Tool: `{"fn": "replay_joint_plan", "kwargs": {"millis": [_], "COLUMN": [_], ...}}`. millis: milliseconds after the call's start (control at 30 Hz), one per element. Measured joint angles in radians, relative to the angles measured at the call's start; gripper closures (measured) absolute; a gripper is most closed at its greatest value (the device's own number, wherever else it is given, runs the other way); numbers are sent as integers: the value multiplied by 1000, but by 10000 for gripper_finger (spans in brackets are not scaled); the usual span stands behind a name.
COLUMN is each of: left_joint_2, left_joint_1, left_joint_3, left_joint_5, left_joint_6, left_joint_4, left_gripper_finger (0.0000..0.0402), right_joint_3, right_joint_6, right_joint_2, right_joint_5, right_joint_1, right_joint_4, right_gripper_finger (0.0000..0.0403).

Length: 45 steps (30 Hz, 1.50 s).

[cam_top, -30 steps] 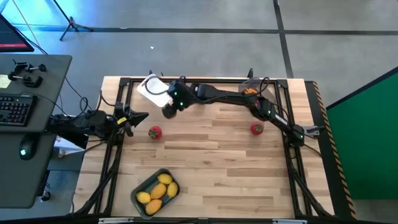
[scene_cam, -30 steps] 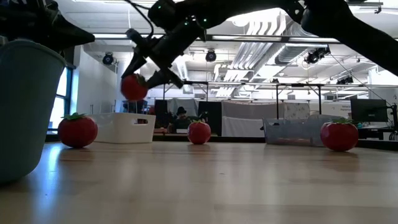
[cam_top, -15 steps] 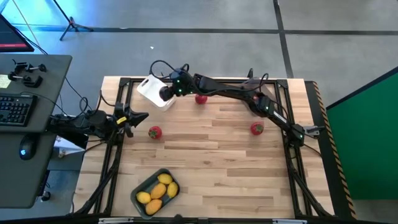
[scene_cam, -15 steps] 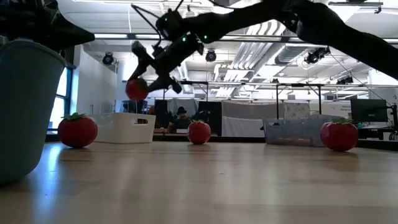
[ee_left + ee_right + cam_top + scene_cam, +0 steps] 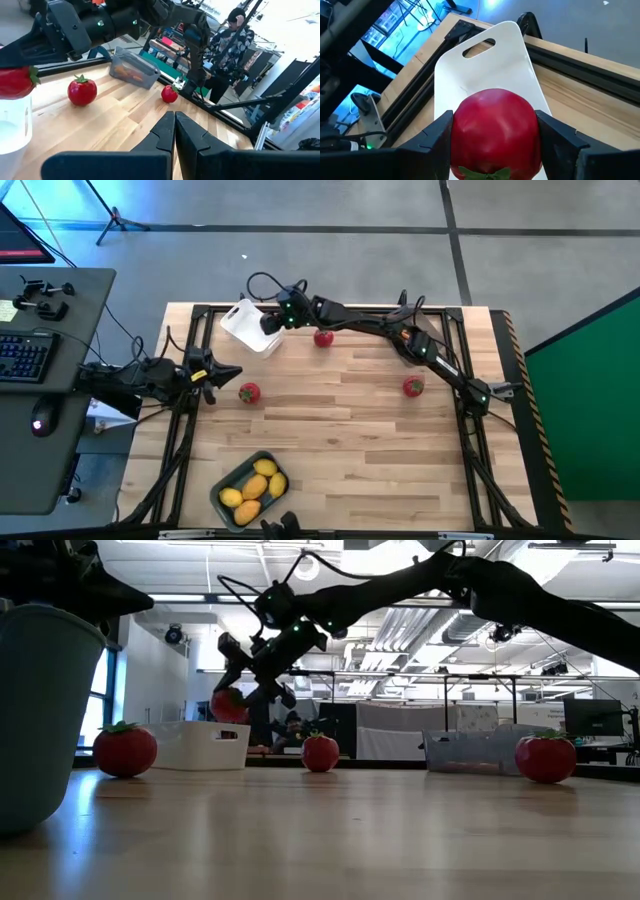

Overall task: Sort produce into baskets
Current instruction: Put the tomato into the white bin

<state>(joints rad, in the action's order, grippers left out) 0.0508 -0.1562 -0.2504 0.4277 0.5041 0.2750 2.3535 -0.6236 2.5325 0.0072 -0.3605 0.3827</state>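
My right gripper (image 5: 268,323) reaches to the far left and is shut on a red round fruit (image 5: 495,132) above the white basket (image 5: 243,328). The fruit also shows in the low view (image 5: 228,705). Three more red fruits lie on the table: one beside the arm (image 5: 323,337), one at the left (image 5: 248,392), one at the right (image 5: 412,387). The grey-blue basket (image 5: 228,477) at the near edge holds several yellow-orange fruits (image 5: 262,480). The dark see-through basket (image 5: 131,70) holds orange pieces. My left gripper (image 5: 207,373) waits shut at the table's left edge. My right gripper pinches the red fruit by two opposite sides (image 5: 456,131) between its two fingers (image 5: 555,137). The fingers slant down from the table's right side. The fruit is lifted clear, over the white basket's open top (image 5: 485,75).
A dark frame (image 5: 330,308) runs around the table's edges. A desk with a keyboard (image 5: 25,355) stands left of the table. A person (image 5: 227,45) stands beyond the table in the left wrist view. The table's middle (image 5: 330,440) is bare wood.
My right gripper has carried the red fruit toward the table's far edge and somewhat down, from beside the white basket to over it. It stays shut on the fruit.
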Motion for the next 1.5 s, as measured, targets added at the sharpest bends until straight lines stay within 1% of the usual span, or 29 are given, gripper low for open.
{"fn": "replay_joint_plan", "kwargs": {"millis": [200,333,533,667,967,1167,1400,1500], "left_joint_2": [5,5,5,5,5,5,5,5], "left_joint_1": [0,0,0,0,0,0,0,0], "left_joint_3": [0,0,0,0,0,0,0,0], "left_joint_5": [29,31,31,36,49,50,54,54], "left_joint_6": [0,0,-1,-3,0,0,0,0], "left_joint_4": [0,-1,-2,-2,-3,-3,-4,-4], "left_gripper_finger": [401,401,401,401,401,401,401,401], "right_joint_3": [0,0,0,0,0,-1,0,0], "right_joint_6": [12,43,48,67,119,158,154,154], "right_joint_2": [7,7,7,29,70,78,77,77], "right_joint_5": [3,9,2,11,51,62,63,95], "right_joint_1": [0,-5,-9,8,35,35,27,27], "right_joint_4": [-8,-14,-11,-12,-92,-88,-76,-64], "right_gripper_finger": [196,197,197,197,196,170,142,133]}}
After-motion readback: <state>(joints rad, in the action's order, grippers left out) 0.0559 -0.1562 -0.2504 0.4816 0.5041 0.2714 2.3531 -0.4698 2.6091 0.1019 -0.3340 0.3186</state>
